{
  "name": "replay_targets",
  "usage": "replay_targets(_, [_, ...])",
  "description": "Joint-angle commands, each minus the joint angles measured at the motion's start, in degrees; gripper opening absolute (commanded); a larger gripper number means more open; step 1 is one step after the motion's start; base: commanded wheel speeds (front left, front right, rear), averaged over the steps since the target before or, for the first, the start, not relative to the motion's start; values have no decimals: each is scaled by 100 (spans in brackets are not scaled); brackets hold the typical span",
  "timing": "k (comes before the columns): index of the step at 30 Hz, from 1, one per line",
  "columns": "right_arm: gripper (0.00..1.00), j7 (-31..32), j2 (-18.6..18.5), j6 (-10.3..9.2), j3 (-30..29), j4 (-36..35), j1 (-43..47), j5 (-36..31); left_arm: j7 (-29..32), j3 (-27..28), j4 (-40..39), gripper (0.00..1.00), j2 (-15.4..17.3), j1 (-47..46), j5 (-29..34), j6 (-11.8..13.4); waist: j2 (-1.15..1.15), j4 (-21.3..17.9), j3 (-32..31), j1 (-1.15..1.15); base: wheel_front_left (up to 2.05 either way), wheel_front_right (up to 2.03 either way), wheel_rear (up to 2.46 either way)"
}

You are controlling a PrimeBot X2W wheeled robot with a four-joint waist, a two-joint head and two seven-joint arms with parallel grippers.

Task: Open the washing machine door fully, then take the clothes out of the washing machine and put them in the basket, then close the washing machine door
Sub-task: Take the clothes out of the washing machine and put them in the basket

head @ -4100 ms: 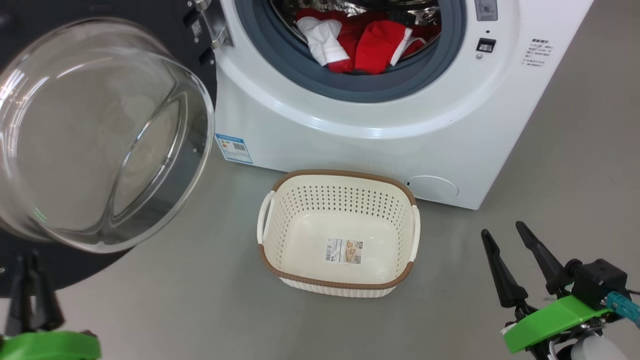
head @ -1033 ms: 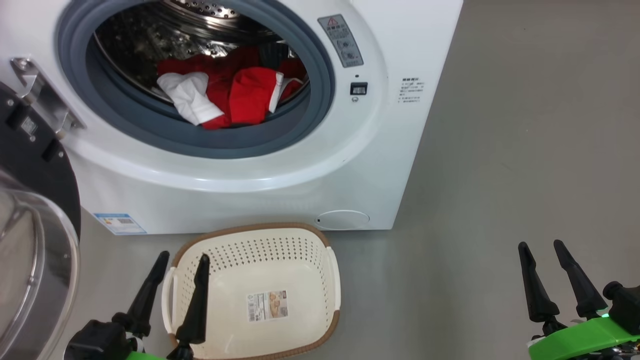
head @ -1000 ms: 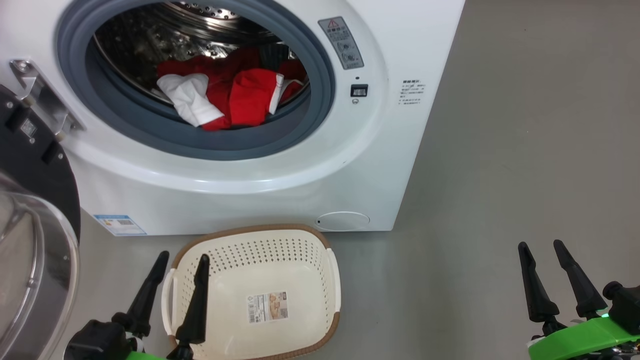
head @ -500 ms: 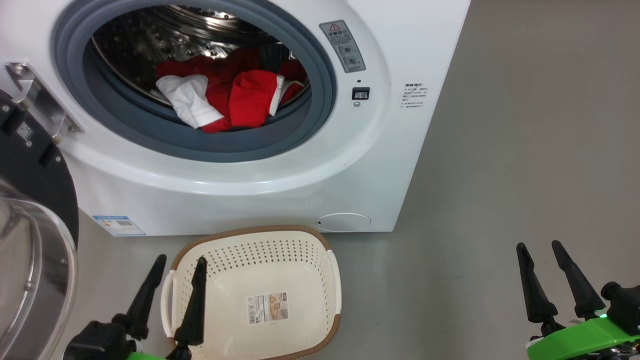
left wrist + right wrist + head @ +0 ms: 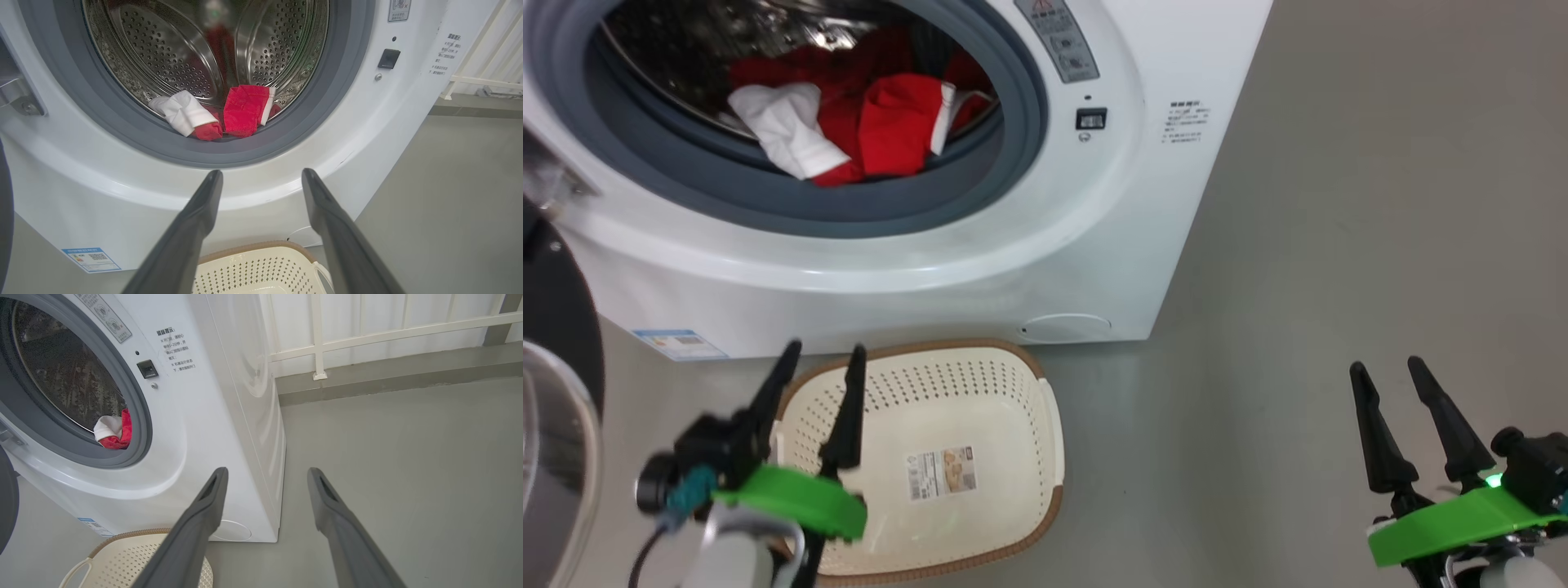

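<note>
Head view has basket (image 5: 947,384) on floor (image 5: 1339,204) before washer (image 5: 1094,229), paper label (image 5: 941,472) unreadable; right wrist view adds white railing (image 5: 318,335). Red clothes (image 5: 890,131) in drum (image 5: 163,53). Left gripper (image 5: 825,349), right gripper (image 5: 1385,364): jaws spread, empty.

The left gripper (image 5: 823,353) hangs over the left edge of the basket (image 5: 1013,384), its fingers pointing at the washing machine (image 5: 1094,229). The basket stands on the floor (image 5: 1339,245), below and to the right of this gripper, just before the machine's front. Ahead of and above the fingertips, the clothes (image 5: 882,131) lie in the drum at its front lip. The door (image 5: 560,327) stands swung out to this gripper's left. The right gripper (image 5: 1385,365) hangs well apart to the right, over the floor, with the machine's right corner ahead on its left. A railing (image 5: 318,335) runs farther ahead of it, behind the machine.
</note>
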Motion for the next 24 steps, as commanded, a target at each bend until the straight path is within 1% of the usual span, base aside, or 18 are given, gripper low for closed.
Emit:
replay_targets(1, [100, -37, -67, 36, 124, -159, -186, 15, -29, 181, 33, 100, 90, -328, 78, 5, 0, -138, 232, 0, 0, 0, 0])
replay_targets(4, [100, -37, -37, 36, 144, -178, -303, 24, -29, 201, 586, 100, 55, -1055, 127, 6, 0, -243, 465, 0, 0, 0, 0])
replay_targets(8, [100, -37, 48, 36, 188, -220, -489, 32, -29, 207, 1284, 100, 106, -2035, 234, 29, 0, -412, 807, 0, 0, 0, 0])
replay_targets(15, [100, -37, 205, 36, 254, -256, -811, 64, 72, 131, 2573, 100, 381, -3647, 391, 84, 0, -708, 1424, 0, 0, 0, 0])
replay_targets(20, [100, -37, 267, 36, 251, -287, -981, 88, 188, 113, 3236, 100, 473, -4657, 390, 115, 0, -823, 1841, 0, 0, 0, 0])
replay_targets(24, [100, -37, 314, 36, 259, -316, -1097, 96, 298, 34, 3730, 100, 567, -5261, 454, 157, 0, -899, 2087, 0, 0, 0, 0])
